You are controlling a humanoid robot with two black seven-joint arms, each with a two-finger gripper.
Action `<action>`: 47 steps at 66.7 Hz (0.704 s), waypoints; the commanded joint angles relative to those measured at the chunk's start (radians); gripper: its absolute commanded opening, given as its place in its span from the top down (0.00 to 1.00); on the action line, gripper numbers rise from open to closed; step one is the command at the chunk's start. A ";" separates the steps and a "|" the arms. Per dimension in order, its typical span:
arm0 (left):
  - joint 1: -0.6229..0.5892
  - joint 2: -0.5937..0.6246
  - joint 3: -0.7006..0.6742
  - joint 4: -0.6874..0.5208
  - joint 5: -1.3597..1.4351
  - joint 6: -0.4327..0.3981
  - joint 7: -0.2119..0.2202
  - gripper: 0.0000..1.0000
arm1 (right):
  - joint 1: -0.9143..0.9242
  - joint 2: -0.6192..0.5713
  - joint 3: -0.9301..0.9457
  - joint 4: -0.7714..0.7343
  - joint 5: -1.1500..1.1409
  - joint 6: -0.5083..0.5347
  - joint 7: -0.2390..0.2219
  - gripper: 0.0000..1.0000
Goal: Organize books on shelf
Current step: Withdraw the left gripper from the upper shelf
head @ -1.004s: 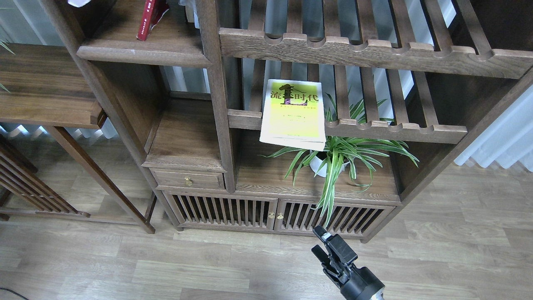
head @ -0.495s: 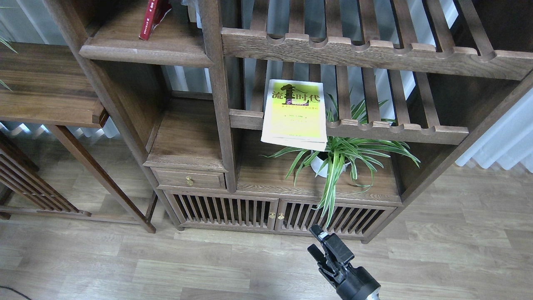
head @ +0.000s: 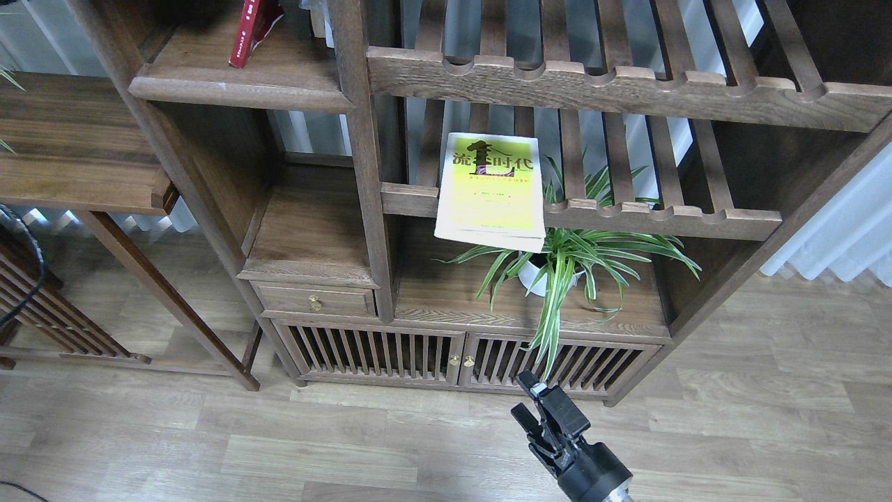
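Observation:
The yellow-green book (head: 490, 192) with dark Chinese characters lies flat on the lower slatted rack, its near end overhanging the scalloped front rail. The dark red book (head: 252, 29) leans on the solid shelf (head: 237, 87) at the top left, partly cut off by the frame. The white book is out of view. My right gripper (head: 527, 403) is low over the floor in front of the cabinet doors, well below and apart from the yellow-green book, with its fingers apart and empty. My left gripper is not in view.
A potted spider plant (head: 564, 261) stands under the yellow-green book on the cabinet top. An upper slatted rack (head: 613, 87) overhangs. A brass-knobbed drawer (head: 315, 301) sits at the left, a side table (head: 77, 153) further left. A dark cable (head: 28, 272) hangs at the left edge.
My right gripper has crept a little left and forward toward the cabinet. A dark cable has come into view at the left edge. The books have not moved.

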 commanded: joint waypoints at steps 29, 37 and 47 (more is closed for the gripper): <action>-0.010 -0.111 0.081 0.169 -0.002 -0.019 -0.068 0.93 | 0.003 0.017 -0.001 0.000 -0.001 0.000 0.000 0.01; -0.004 -0.119 0.088 0.169 -0.002 -0.019 -0.119 0.90 | 0.006 0.023 -0.001 0.000 0.000 0.000 0.000 0.01; -0.002 -0.122 0.089 0.164 -0.028 -0.024 -0.144 0.85 | 0.009 0.023 -0.001 0.000 -0.001 0.000 0.000 0.01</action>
